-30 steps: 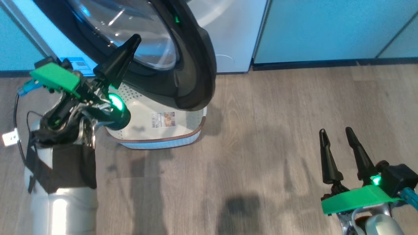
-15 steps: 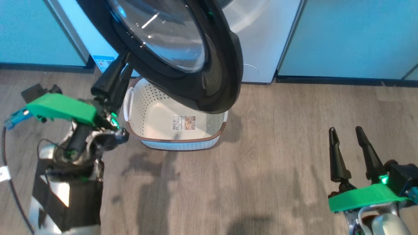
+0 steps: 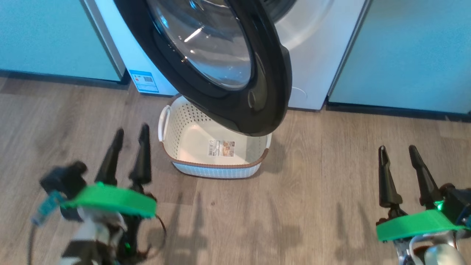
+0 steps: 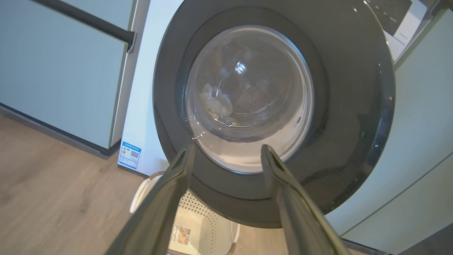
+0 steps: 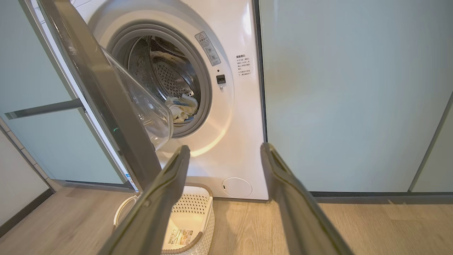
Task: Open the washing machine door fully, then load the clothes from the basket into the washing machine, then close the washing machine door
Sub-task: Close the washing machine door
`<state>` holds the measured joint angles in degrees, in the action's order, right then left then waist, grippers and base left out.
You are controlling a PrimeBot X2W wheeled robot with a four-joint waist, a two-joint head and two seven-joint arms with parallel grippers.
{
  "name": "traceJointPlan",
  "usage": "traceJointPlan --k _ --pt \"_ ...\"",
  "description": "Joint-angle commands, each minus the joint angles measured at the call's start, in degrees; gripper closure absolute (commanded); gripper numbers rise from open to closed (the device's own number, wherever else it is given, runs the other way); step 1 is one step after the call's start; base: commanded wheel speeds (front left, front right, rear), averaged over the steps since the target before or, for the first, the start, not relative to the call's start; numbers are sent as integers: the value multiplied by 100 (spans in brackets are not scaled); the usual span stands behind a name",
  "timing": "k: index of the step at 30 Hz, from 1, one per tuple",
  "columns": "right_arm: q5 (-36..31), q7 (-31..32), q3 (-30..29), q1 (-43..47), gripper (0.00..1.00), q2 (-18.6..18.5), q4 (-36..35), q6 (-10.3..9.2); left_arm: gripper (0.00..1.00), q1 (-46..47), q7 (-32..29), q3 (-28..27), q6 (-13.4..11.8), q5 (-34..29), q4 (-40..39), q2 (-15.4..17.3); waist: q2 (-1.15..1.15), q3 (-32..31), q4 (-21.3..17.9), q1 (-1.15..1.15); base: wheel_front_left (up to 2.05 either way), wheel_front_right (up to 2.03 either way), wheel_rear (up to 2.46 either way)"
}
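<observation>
clothes sit low in the drum of the washing machine; washing machine door partly open, swung out above the basket on the floor; left gripper just left of basket, fingers spread, gripping nothing; right gripper well off right, same.

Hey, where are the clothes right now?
In the right wrist view the clothes sit inside the washing machine, low at the drum's front, just right of the open door.
</observation>
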<state>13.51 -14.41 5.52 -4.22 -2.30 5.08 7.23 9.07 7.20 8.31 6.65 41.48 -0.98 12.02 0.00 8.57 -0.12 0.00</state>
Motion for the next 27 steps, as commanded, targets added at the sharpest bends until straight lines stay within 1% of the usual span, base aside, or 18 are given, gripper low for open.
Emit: traceJointPlan --k 1,5,6,11,17,27 --pt "-58 -40 79 -33 0 -57 -160 25 0 7 222 -80 -121 -395 -156 190 0 -80 67 0 0 0 0" --pt "-81 5 30 127 0 -57 -158 25 0 -329 438 173 -415 -1114 -173 243 0 -183 132 0 0 0 0" --pt "-81 5 30 127 0 -57 -158 25 0 -329 438 173 -415 -1114 -173 243 0 -183 132 0 0 0 0" --pt "-128 87 -5 345 0 -57 -216 25 0 -779 564 420 -739 -1748 -318 293 0 -298 159 0 0 0 0" --pt "-195 159 -101 529 0 -57 -336 25 0 -1083 607 497 -908 -1932 -465 294 0 -397 165 0 0 0 0" --pt "-252 257 -166 763 0 -57 -538 25 0 -1264 564 594 -988 -1950 -559 289 0 -458 122 0 0 0 0"
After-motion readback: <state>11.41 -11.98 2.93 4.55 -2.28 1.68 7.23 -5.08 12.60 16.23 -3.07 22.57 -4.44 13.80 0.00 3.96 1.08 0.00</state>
